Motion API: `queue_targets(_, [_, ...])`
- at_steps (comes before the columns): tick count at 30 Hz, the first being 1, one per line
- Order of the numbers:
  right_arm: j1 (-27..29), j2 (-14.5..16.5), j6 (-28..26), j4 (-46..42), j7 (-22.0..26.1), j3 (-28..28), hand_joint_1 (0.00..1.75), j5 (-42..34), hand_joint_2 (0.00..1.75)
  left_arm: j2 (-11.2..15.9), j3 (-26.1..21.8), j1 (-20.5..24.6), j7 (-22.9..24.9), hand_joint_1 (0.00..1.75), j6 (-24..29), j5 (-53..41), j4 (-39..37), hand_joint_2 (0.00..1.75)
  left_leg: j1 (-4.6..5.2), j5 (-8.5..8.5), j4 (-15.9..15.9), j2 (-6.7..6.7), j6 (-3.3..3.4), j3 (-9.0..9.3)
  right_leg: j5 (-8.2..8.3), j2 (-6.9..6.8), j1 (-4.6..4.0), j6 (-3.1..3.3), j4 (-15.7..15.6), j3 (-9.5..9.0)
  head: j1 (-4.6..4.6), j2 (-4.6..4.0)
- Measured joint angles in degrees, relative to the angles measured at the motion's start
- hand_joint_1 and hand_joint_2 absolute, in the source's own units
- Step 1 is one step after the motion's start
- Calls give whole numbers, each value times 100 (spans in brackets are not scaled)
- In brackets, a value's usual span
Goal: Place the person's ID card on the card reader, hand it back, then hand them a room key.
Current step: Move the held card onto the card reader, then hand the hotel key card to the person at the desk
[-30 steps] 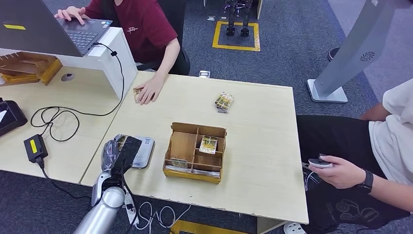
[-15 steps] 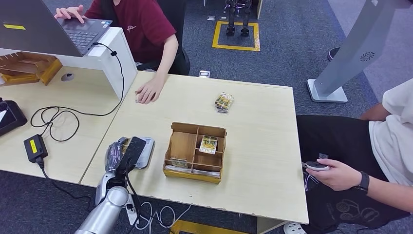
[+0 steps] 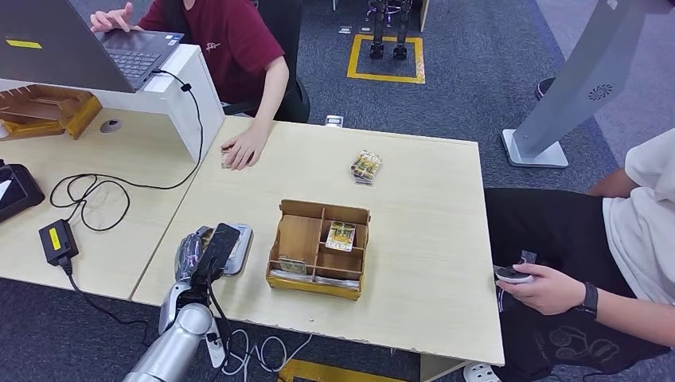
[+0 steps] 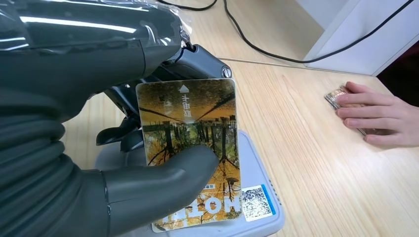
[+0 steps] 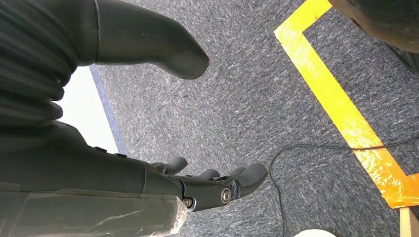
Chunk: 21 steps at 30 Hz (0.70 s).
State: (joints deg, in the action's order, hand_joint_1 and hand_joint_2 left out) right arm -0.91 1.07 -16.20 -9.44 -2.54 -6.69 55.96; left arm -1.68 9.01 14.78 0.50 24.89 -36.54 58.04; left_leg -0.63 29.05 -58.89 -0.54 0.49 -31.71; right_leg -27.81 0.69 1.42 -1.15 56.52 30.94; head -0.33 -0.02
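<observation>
the left hand grasps the card, thumb pressed across its printed face and the darker fingers behind it, holding it just above the grey card reader near the table's front edge. the right hand hangs over the carpet, released, fingers loosely apart with nothing in them.

the card looks thin, stiff and light, with a glossy face that could slide under the thumb; a pinch by one short end seems best, leaving the rest free to lie flat on the reader.

just beside the reader stands a wooden box with compartments, one holding another card. a small stack of cards lies farther off. a person's hand rests on the table's far side, well apart from the reader. black cables trail across the neighbouring desk. nothing seems to block the way down to the reader.
</observation>
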Motion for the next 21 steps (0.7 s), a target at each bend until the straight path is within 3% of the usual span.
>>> queue_targets(14, [-1, 2, -1, -5, 16, 0, 0, 82, 175, 0, -34, 133, -21, 175, 191, -155, -402, 175, 0, 0, 0, 0, 0, 1, 0, -1, 0, 0, 0, -2, -1, 0])
queue_targets(21, [1, 2, -5, -7, 23, 10, 0, 87, 175, -25, -35, 118, -420, 175, 148, 139, -285, 175, 0, 0, 0, -1, 0, 1, 1, -1, 0, 1, 0, -2, -1, 0])
